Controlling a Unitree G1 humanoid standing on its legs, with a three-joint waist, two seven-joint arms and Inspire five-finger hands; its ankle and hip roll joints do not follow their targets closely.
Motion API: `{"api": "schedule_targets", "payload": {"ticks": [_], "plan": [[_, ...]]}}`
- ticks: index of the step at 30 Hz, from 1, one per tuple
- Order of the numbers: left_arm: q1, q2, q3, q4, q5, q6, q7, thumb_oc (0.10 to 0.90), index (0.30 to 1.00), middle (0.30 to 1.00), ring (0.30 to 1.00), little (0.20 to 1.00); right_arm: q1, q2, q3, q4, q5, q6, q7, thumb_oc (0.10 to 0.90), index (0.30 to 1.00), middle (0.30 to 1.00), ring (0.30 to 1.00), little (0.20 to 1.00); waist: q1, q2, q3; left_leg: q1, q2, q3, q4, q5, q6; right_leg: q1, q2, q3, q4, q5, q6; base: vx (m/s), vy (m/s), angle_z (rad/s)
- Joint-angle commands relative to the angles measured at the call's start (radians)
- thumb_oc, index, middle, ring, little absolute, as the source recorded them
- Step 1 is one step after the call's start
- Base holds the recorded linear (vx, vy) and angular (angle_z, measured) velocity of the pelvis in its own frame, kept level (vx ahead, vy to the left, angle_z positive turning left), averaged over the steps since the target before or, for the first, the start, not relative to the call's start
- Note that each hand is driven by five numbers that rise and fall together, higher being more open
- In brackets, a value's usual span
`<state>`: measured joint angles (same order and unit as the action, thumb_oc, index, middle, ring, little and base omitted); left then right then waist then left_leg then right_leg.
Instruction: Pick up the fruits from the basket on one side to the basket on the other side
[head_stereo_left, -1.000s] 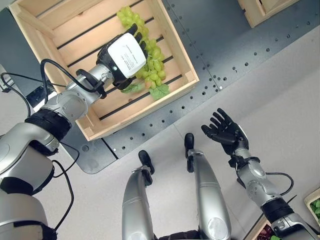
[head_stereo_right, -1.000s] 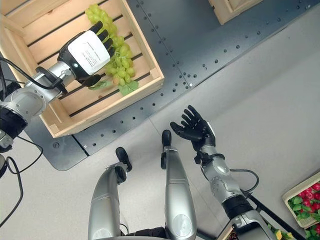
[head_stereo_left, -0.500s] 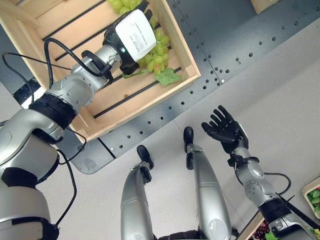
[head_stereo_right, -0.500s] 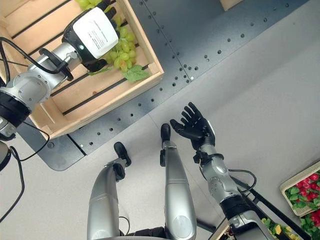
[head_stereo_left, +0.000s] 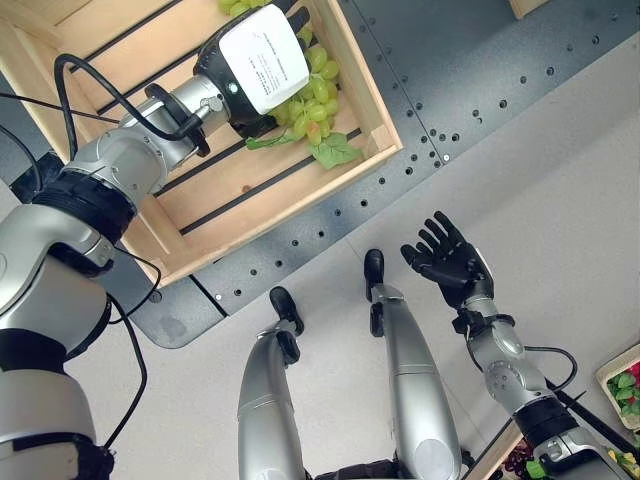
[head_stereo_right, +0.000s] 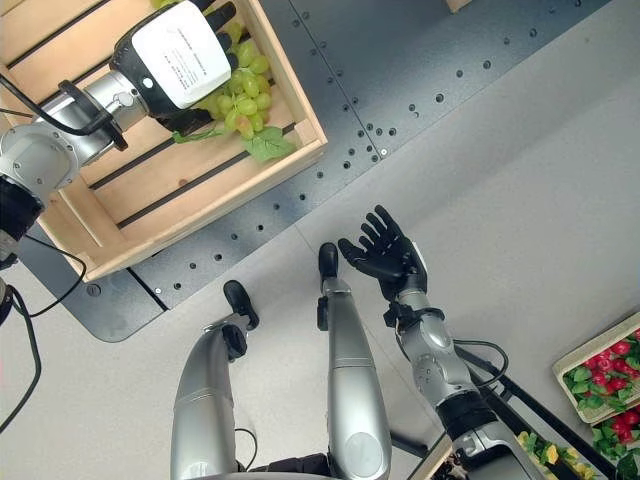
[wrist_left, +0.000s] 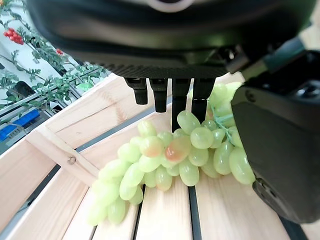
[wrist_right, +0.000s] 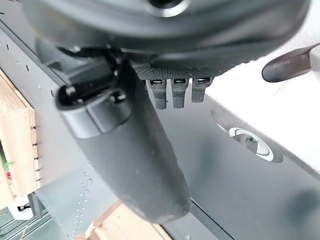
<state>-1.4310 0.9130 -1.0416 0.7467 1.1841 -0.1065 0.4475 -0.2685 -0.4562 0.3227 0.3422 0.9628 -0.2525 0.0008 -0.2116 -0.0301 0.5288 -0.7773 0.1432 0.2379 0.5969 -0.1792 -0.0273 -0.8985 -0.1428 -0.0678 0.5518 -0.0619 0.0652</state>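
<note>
Left wrist view puts the bunch of green grapes (wrist_left: 170, 165) on the slatted floor of the wooden crate (wrist_left: 65, 150), with the left hand (wrist_left: 280, 140) right over it: the fingers (wrist_left: 181, 102) point down and touch the top of the bunch, the thumb sits against its side, and the bunch lies between them on the wood. The grip looks loose, so whether the hand truly has hold of the fruit I cannot tell.

From the head, the grapes (head_stereo_left: 315, 95) lie along the crate's right side, with a green leaf (head_stereo_left: 335, 152) just beside the crate's rim (head_stereo_left: 385, 130). The left hand (head_stereo_left: 255, 60), its back bearing a white label, covers much of the bunch. The crate stands on a dark perforated metal plate (head_stereo_left: 450, 90), which is raised above a pale grey floor (head_stereo_left: 560, 200).

Well apart from the crate, the right hand (head_stereo_left: 447, 262) hangs over the pale floor, palm up, fingers spread and nearly straight, holding nothing. At the lower right edge of the right eye view, trays of red fruit with green leaves (head_stereo_right: 600, 385) show.
</note>
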Motion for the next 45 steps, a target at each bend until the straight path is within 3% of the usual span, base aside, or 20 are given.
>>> {"api": "schedule_targets", "payload": {"ticks": [1,2,3,4,5,12,21,24,28,35,38,41,45], "plan": [[0.001,-0.008,-0.018,0.047,-0.108,0.058,-0.236,0.733,0.799,0.799,0.799,0.799,0.019,-0.031,-0.053,-0.101,0.045,-0.08,0.009,0.8,0.9,0.9,0.9,0.9,-0.029,-0.011,-0.009,-0.017,-0.03,0.061,-0.071,0.051,0.015,0.036,0.041,0.003,-0.039,0.004,0.01,0.0,0.0,0.0],[0.008,-0.009,-0.019,0.056,-0.132,0.066,-0.279,0.521,0.481,0.481,0.481,0.481,0.019,-0.033,-0.056,-0.102,0.046,-0.078,0.009,0.8,0.9,0.9,0.9,0.9,-0.03,-0.011,-0.009,-0.016,-0.03,0.062,-0.072,0.052,0.014,0.037,0.041,0.003,-0.042,0.005,0.01,-0.01,0.004,-0.03],[0.019,-0.011,-0.016,0.059,-0.139,0.069,-0.294,0.449,0.373,0.373,0.373,0.373,0.027,-0.034,-0.056,-0.104,0.047,-0.078,0.012,0.8,0.9,0.9,0.9,0.9,-0.031,-0.012,-0.009,-0.007,-0.031,0.062,-0.076,0.051,0.013,0.047,0.04,0.001,-0.045,0.002,0.01,-0.02,0.004,-0.05],[0.016,-0.012,-0.017,0.063,-0.145,0.069,-0.302,0.409,0.314,0.314,0.314,0.314,0.021,-0.035,-0.057,-0.104,0.048,-0.077,0.01,0.8,0.9,0.9,0.9,0.9,-0.031,-0.012,-0.009,-0.014,-0.03,0.063,-0.076,0.053,0.014,0.04,0.04,0.002,-0.046,0.005,0.009,-0.02,0.005,-0.05],[0.022,-0.016,-0.016,0.064,-0.161,0.074,-0.317,0.4,0.3,0.3,0.3,0.3,0.021,-0.035,-0.058,-0.107,0.05,-0.076,0.007,0.8,0.9,0.9,0.9,0.9,-0.031,-0.012,-0.009,-0.009,-0.031,0.063,-0.079,0.055,0.014,0.045,0.041,0.002,-0.049,0.005,0.009,-0.03,0.004,-0.04],[0.038,-0.034,0.007,0.082,-0.193,0.052,-0.281,0.4,0.3,0.3,0.3,0.3,0.01,-0.033,-0.066,-0.104,0.059,-0.07,0.007,0.8,0.9,0.9,0.9,0.9,-0.026,-0.012,-0.009,0.0,-0.032,0.06,-0.084,0.058,0.012,0.061,0.041,-0.004,-0.056,0.002,0.005,0.0,-0.001,0.0],[0.043,-0.018,0.031,0.095,-0.168,0.006,-0.111,0.4,0.3,0.3,0.3,0.3,0.01,-0.026,-0.074,-0.115,0.048,-0.067,-0.037,0.8,0.9,0.9,0.9,0.9,-0.02,-0.012,-0.009,0.031,-0.033,0.061,-0.096,0.058,0.012,0.092,0.043,-0.006,-0.067,-0.001,0.003,0.0,0.0,0.0],[0.057,-0.01,0.043,0.086,-0.173,0.019,-0.055,0.4,0.3,0.3,0.3,0.3,0.017,-0.022,-0.071,-0.114,0.044,-0.078,-0.039,0.8,0.9,0.9,0.9,0.9,-0.018,-0.012,-0.009,0.047,-0.034,0.061,-0.097,0.055,0.014,0.107,0.043,-0.004,-0.065,-0.004,0.001,0.0,0.0,0.0],[0.089,0.005,0.082,0.081,-0.284,0.042,0.042,0.4,0.3,0.3,0.3,0.3,0.027,-0.018,-0.076,-0.119,0.047,-0.088,-0.031,0.8,0.9,0.9,0.9,0.9,-0.011,-0.011,-0.009,0.087,-0.034,0.063,-0.094,0.046,0.016,0.145,0.042,-0.007,-0.062,-0.013,-0.002,0.0,0.0,0.0],[0.193,0.021,0.224,0.072,-0.547,-0.007,0.186,0.4,0.3,0.3,0.3,0.3,0.049,0.002,-0.086,-0.137,0.032,-0.064,-0.036,0.8,0.9,0.9,0.9,0.9,0.004,-0.008,-0.009,0.199,-0.044,0.055,-0.107,0.033,0.018,0.257,0.035,-0.012,-0.07,-0.034,-0.004,0.0,0.0,0.0],[0.291,0.016,0.36,0.045,-0.675,-0.063,0.231,0.4,0.3,0.3,0.3,0.3,0.066,0.02,-0.1,-0.144,0.012,-0.039,-0.036,0.8,0.9,0.9,0.9,0.9,0.014,-0.004,-0.009,0.283,-0.05,0.042,-0.111,0.024,0.018,0.343,0.025,-0.015,-0.077,-0.045,-0.008,0.01,0.048,-0.01],[0.347,0.005,0.437,0.025,-0.756,-0.089,0.239,0.4,0.3,0.3,0.3,0.3,0.077,0.029,-0.108,-0.144,0.003,-0.026,-0.03,0.8,0.9,0.9,0.9,0.9,0.018,-0.002,-0.009,0.333,-0.053,0.035,-0.123,0.023,0.017,0.392,0.017,-0.018,-0.083,-0.051,-0.01,0.01,0.046,-0.03],[0.479,-0.067,0.621,-0.029,-0.978,-0.137,0.213,0.4,0.3,0.3,0.3,0.3,0.098,0.061,-0.11,-0.139,-0.025,-0.018,-0.025,0.8,0.9,0.9,0.9,0.9,0.031,-0.001,-0.009,0.447,-0.062,0.026,-0.162,0.023,0.016,0.505,0.002,-0.026,-0.112,-0.062,-0.013,0.03,0.049,-0.01]]}}
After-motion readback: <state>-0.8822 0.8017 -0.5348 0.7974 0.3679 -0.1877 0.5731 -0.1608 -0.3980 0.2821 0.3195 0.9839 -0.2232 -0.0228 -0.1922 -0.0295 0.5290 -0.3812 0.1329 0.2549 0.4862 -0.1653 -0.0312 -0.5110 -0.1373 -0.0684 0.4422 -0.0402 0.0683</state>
